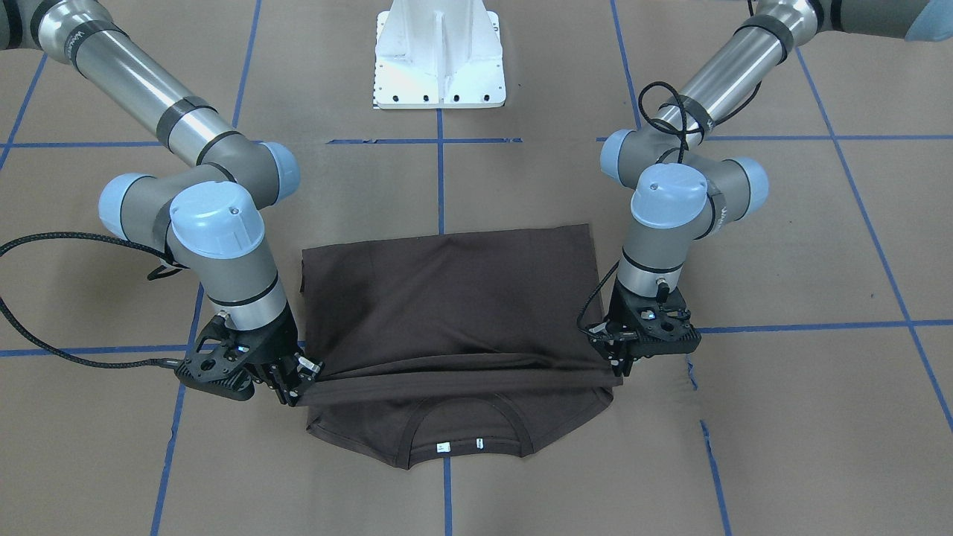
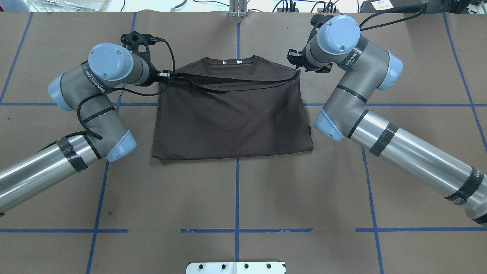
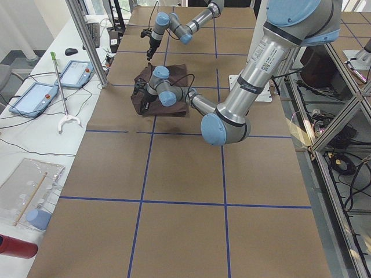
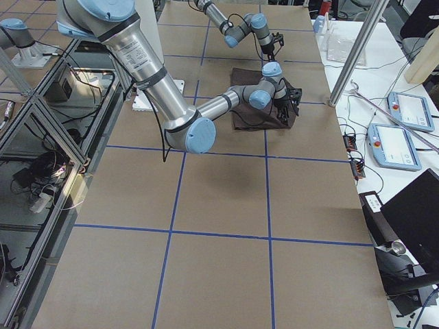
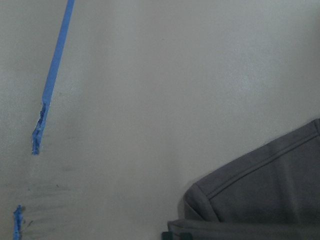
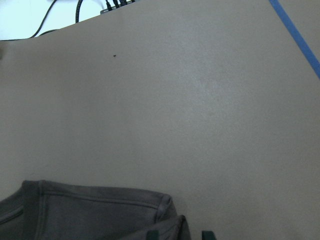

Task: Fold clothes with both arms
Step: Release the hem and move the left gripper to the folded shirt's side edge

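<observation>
1. Closest to the white bolted metal pedestal (image 1: 439,67) is bare brown paper-covered table (image 1: 782,246), crossed by blue tape lines (image 1: 441,179). There's plenty of open room here.
2. Next out, the dark brown-grey short-sleeved T-shirt (image 1: 447,298) lies flat, centred in front of the pedestal. Its straight edge, apparently a fold, is the side nearest the pedestal.
3. Farther out, a band of cloth is drawn tight across the T-shirt, raised off the layer below. The left arm's black two-finger gripper (image 1: 616,366) is opening at one end, and the right arm's black two-finger gripper (image 1: 296,388) is opening at the other.
4. Handling call: this is light, limp cloth that creases easily. It will sag in the middle unless both ends stay level and apart, so the corners are the right holds. A thin pinch could slip.
5. Farthest from the pedestal is the neck end with its two small white inner labels (image 1: 443,447), flat on the paper and uncovered.
6. Edges: beyond the neck end the table's far edge sits near. To either side of the T-shirt there is bare paper for both arms to swing.
</observation>
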You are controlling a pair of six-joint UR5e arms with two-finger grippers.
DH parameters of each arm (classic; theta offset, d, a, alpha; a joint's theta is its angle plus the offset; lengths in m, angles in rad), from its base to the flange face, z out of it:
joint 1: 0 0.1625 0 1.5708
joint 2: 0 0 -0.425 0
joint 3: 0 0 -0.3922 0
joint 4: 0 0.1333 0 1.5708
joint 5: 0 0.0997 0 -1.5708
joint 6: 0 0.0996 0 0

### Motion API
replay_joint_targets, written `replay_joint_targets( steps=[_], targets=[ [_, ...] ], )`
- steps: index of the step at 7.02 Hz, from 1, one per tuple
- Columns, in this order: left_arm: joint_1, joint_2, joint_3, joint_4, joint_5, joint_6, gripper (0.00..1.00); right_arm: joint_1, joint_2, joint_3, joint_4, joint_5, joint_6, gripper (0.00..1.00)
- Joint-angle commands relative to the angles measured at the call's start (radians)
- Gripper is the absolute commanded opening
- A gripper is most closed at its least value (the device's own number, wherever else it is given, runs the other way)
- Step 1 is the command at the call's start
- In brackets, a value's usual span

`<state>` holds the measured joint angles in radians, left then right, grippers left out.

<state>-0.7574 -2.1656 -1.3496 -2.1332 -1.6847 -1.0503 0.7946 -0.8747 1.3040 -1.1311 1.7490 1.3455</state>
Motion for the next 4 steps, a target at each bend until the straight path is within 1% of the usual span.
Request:
replay_joint_targets(
  steps=[1, 2, 3, 4],
  targets=[
    [0.007, 0.102, -0.164, -0.013, -0.036, 0.044, 1.0, 0.003, -0.062, 0.119, -0.007, 0.018, -0.063, 1.0],
    [0.026, 0.19, -0.26, -0.017, -0.062, 0.03, 1.0, 0.002, -0.079, 0.141, -0.004, 0.02, -0.063, 1.0],
    [0.091, 0.299, -0.373, -0.027, -0.058, 0.003, 1.0, 0.002, -0.081, 0.146, 0.001, 0.018, -0.063, 1.0],
    [0.166, 0.36, -0.435, -0.045, -0.049, -0.131, 1.0, 0.002, -0.081, 0.146, 0.001, 0.015, -0.063, 1.0]
  ],
)
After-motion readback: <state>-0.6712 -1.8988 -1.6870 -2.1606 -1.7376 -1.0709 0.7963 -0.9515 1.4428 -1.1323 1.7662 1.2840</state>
